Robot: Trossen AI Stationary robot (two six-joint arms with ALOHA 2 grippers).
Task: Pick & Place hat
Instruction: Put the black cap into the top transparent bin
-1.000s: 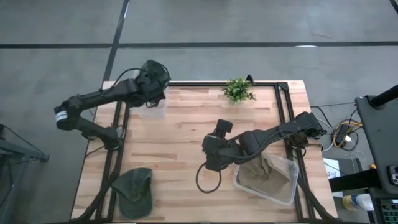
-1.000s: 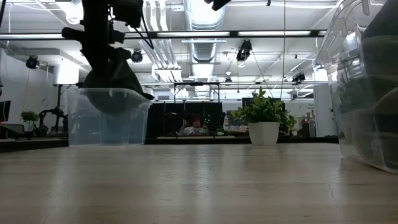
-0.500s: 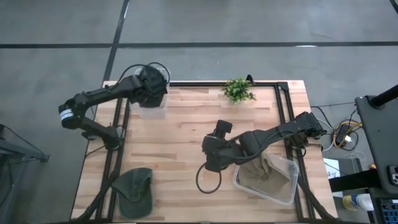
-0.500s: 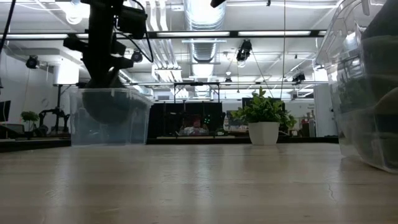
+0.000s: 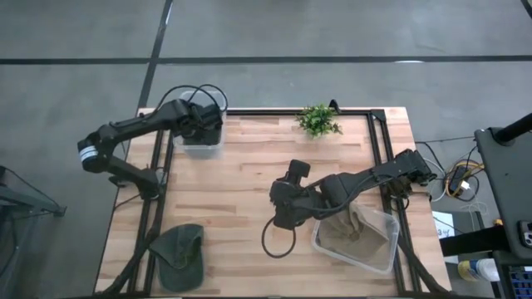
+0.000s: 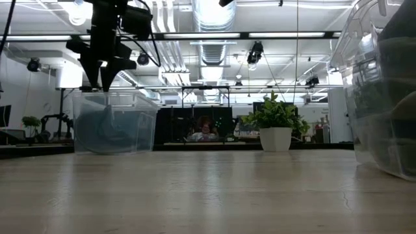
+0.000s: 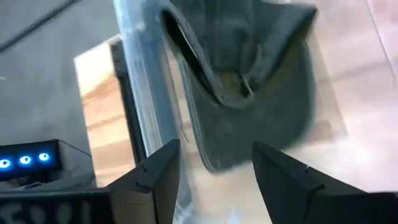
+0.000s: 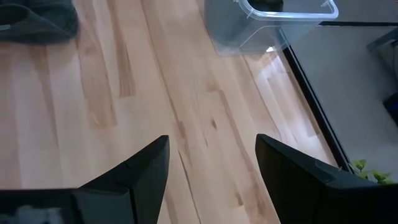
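A dark grey hat (image 7: pixel 249 81) lies inside the clear bin (image 6: pixel 146 123) at the table's far left corner, resting on the bin's floor (image 6: pixel 110 127). My left gripper (image 7: pixel 214 168) hangs open just above that bin (image 5: pixel 201 143), its fingers (image 6: pixel 104 79) pointing down, touching nothing. A green hat (image 5: pixel 181 253) lies flat on the table at the near left. My right gripper (image 5: pixel 283 208) hovers open over the middle of the table, with only bare wood between its fingers (image 8: pixel 211 168).
A second clear bin (image 5: pixel 384 249) at the near right holds tan cloth (image 5: pixel 345 228). A small potted plant (image 5: pixel 318 120) stands at the far edge. A black cable loop (image 5: pixel 278 241) hangs under my right arm. Bare wood lies between the two bins.
My left gripper has come down a little toward the far-left bin and has opened, letting go of the dark hat. The hat has dropped from the bin's rim down onto the bin's floor. My right arm has kept still.
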